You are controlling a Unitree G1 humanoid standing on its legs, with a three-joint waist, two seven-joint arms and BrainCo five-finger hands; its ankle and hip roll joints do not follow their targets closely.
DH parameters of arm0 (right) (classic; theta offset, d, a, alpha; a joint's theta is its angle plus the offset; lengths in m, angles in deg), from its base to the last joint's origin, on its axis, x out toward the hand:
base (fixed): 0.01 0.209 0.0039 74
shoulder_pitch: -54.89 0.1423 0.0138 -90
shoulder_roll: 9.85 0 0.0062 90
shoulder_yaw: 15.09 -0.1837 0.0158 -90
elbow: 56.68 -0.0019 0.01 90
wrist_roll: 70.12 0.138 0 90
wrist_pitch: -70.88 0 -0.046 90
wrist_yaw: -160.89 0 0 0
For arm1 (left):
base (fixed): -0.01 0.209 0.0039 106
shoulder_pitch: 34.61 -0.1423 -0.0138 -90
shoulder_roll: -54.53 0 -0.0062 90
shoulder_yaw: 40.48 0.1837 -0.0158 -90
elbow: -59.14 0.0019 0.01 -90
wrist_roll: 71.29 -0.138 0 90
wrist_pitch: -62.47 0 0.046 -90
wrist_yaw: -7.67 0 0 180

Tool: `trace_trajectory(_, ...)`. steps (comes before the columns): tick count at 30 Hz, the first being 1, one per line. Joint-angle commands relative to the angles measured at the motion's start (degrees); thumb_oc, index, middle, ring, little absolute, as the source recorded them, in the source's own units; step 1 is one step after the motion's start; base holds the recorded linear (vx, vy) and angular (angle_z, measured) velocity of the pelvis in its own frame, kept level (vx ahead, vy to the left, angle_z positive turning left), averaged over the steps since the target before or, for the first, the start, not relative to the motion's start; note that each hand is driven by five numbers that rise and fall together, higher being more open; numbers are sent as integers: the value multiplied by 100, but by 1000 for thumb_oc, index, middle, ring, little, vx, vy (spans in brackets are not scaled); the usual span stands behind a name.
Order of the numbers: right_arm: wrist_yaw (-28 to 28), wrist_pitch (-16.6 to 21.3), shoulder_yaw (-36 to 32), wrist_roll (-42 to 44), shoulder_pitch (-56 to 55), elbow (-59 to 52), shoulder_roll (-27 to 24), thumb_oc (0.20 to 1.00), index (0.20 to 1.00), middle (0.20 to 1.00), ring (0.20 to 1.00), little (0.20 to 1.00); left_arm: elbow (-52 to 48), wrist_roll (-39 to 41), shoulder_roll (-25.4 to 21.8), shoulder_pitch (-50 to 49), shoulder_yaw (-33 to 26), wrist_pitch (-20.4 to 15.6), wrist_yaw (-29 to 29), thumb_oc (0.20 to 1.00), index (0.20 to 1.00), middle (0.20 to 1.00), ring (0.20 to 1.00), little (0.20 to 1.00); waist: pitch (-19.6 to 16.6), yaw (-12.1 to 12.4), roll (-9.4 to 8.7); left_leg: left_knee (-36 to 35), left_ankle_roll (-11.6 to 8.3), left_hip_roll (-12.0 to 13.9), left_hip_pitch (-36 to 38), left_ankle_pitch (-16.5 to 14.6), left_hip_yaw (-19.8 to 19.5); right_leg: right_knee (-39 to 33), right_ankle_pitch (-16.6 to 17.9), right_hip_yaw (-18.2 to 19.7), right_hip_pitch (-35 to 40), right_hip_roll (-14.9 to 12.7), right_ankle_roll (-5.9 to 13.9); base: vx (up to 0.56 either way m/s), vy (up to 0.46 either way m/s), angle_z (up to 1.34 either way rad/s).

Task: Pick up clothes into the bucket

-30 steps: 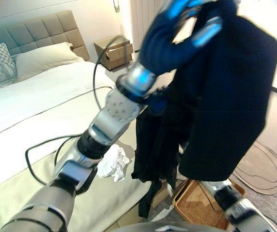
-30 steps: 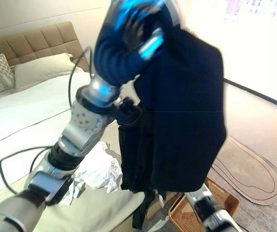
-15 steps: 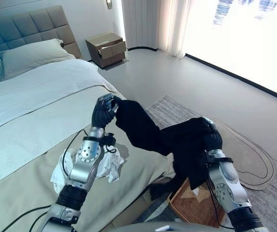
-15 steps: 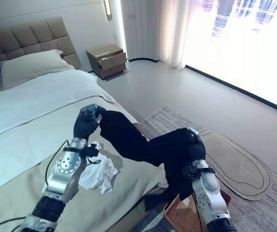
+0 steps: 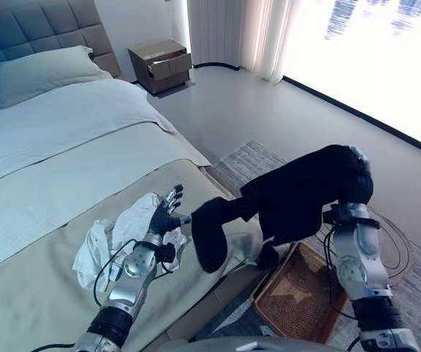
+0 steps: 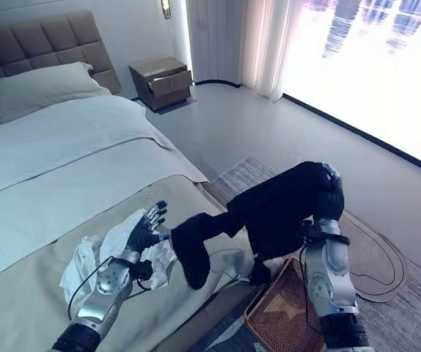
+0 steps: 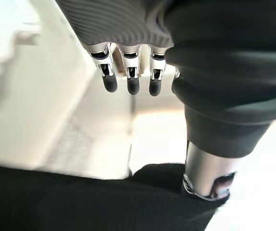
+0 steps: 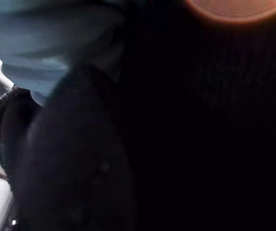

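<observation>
Black garment (image 5: 298, 198) draped over right hand (image 5: 357, 165), grip hidden, cannot tell; tail trailing to bed's (image 5: 42, 293) foot edge. Left hand (image 5: 165, 216) spread open, empty. Basket (image 5: 291, 301) on floor below, nothing inside yet. White clothes (image 5: 119, 235) left on bed.

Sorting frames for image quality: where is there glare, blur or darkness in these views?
Both eye views: the window at upper right is blown out white; the bed, wicker basket and black garment read clearly. Left wrist view: the background is overexposed and soft, though the left hand is sharp. Right wrist view: nearly black, the garment covering the lens, with an orange flare at the top.
</observation>
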Motion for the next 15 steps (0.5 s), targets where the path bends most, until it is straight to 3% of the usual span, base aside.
trace_trajectory(1, -174, 676, -642, -10, 672, -667, -286, 200, 200, 200, 200, 200, 81, 54, -139, 25, -203, -229, 190, 1000, 1000, 1000, 1000, 1000, -186, 32, -181, 474, 121, 195, 189, -753, 155, 207, 766, 26, -493, -302, 210, 0, 0, 0)
trace_trajectory(15, -306, 1119, -2125, 697, 439, -576, -1292, 200, 200, 200, 200, 200, 574, 598, -174, -891, -1312, -278, 204, 1000, 1000, 1000, 1000, 1000, -200, 38, -265, 491, 94, 242, 164, -756, 172, 204, 769, 40, -522, -246, 219, 1, -1, -1)
